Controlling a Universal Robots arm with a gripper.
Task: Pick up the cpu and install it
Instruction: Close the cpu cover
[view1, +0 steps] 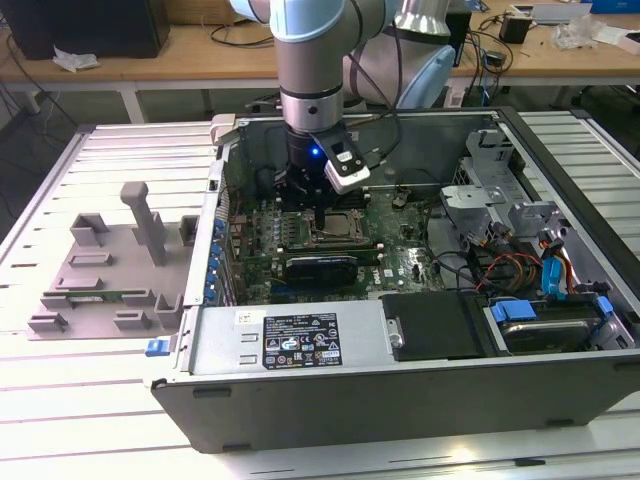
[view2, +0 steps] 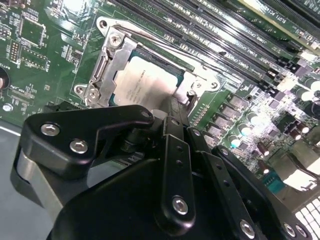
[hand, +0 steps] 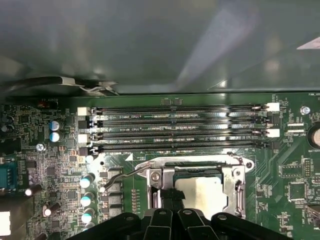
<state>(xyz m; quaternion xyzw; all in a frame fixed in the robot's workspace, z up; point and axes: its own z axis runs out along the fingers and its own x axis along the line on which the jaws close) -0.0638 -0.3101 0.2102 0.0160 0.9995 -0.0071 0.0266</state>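
- The cpu (view2: 147, 84) is being shown lying flat inside the open socket frame (view2: 111, 62) on the motherboard (hand: 60, 165), within the computer case (view1: 400, 400).
- The gripper (view2: 176, 109) is being held right at the chip's edge, its jaws seemingly drawn together and clamped on nothing.
- Should the chip be sitting askew, the socket's contacts are being put at risk by any downward press.
- The raised retention lever (hand: 120, 177) is being kept close by, so snagging seems possible.

An open computer case (view1: 400, 400) lies on a slatted metal table (view1: 60, 420). At the exterior view's left, beside the case, sits a grey plastic tray (view1: 85, 315). Four memory slots (hand: 180, 120) cross the green motherboard (hand: 60, 160).
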